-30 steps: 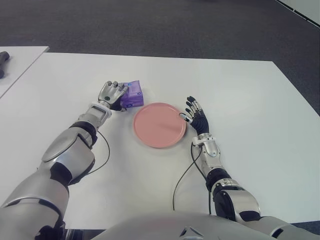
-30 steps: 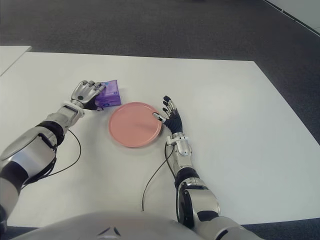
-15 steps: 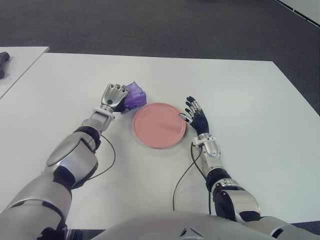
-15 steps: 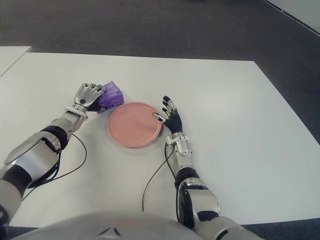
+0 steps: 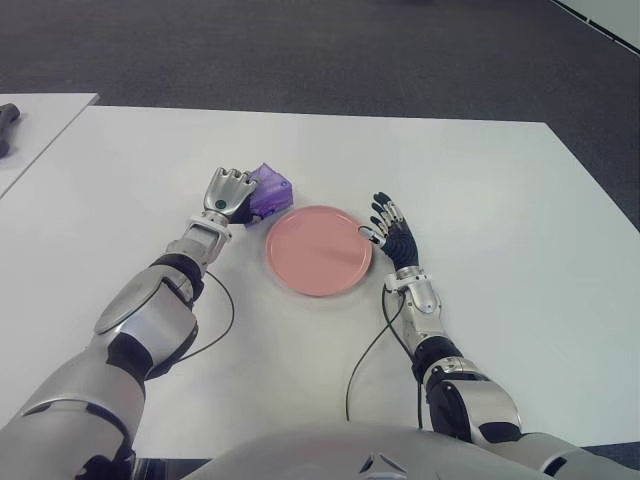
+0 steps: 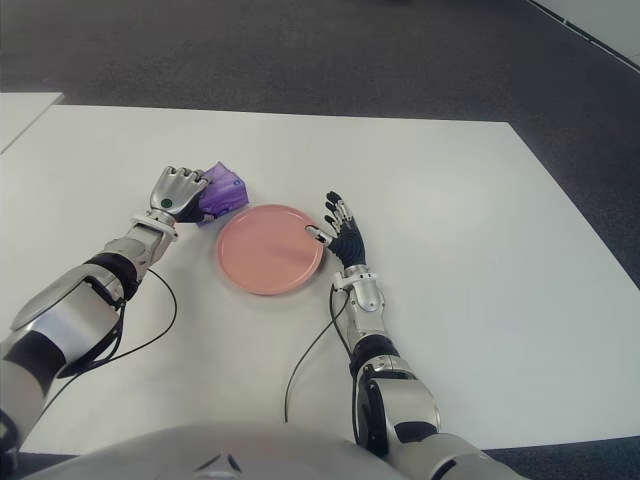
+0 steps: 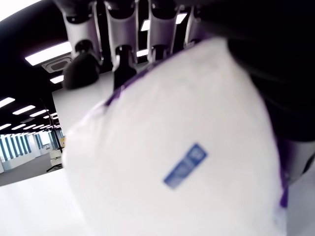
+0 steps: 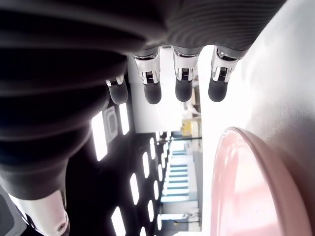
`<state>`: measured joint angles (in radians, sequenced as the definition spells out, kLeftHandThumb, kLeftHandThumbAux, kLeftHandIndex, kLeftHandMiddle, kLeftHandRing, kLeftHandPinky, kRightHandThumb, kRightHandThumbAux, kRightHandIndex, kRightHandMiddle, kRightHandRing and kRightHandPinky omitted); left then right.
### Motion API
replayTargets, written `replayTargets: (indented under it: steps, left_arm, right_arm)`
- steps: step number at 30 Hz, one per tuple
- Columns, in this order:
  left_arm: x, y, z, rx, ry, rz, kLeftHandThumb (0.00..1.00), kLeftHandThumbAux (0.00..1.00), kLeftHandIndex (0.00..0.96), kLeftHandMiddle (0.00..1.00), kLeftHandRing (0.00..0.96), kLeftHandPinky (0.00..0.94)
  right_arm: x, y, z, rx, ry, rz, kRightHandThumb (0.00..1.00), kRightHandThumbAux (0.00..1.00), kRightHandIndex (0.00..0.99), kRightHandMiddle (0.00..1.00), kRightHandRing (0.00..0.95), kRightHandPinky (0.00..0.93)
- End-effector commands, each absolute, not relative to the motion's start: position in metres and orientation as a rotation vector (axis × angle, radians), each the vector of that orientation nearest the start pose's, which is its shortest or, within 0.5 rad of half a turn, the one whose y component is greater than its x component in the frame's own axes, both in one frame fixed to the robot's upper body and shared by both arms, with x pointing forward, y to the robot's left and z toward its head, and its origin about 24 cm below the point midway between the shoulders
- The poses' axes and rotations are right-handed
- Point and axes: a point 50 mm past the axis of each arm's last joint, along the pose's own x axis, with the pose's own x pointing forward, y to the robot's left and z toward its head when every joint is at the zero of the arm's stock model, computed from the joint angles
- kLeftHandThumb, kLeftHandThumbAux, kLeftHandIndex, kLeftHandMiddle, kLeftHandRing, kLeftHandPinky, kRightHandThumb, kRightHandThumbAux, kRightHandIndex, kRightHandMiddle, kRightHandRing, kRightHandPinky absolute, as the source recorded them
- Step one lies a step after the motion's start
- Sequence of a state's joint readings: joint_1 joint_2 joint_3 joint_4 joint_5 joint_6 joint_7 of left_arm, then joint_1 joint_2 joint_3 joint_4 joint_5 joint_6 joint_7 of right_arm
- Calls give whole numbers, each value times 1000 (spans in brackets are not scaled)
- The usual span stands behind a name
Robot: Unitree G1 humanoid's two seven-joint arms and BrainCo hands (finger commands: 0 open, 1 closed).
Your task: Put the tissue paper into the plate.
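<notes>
A white desk (image 5: 480,170) fills most of the view, its top plain and bright. Beyond its far edge lies dark grey carpeted floor (image 5: 300,50), which also runs down the right side. At the left edge stands a second white desk (image 5: 40,125), set just apart from the first by a narrow gap. On its far left corner lies a dark object (image 5: 6,125), cut off by the picture's edge and too little seen to tell what it is.
</notes>
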<state>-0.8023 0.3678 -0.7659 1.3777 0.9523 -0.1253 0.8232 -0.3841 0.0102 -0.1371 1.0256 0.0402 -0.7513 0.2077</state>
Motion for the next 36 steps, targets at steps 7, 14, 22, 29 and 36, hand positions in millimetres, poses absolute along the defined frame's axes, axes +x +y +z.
replayTargets:
  steps: [7,14,22,29,36]
  left_arm:
    - [324,193,-11,1808,-231,-225,706,706,443,803,803,813]
    - [324,194,-11,1780,-199,-197,707,705,444,817,818,834]
    - [329,199,-2,1727,-213,-112,708,704,443,837,837,844]
    - [341,206,20,1676,-256,-12,708,704,443,854,853,855]
    - [351,210,39,1644,-310,59,708,703,444,848,847,845]
  right_arm:
    - [239,-153,-66,102,133,77,96,706,62,30,13,55]
    - [240,-154,-66,103,136,76,96,706,62,30,13,55]
    - [241,-153,-66,103,140,76,96,706,62,30,13,55]
    - [242,-153,-66,103,144,77,96,706,62,30,13,55]
    - [243,-152,-66,104,146,77,96,706,62,30,13,55]
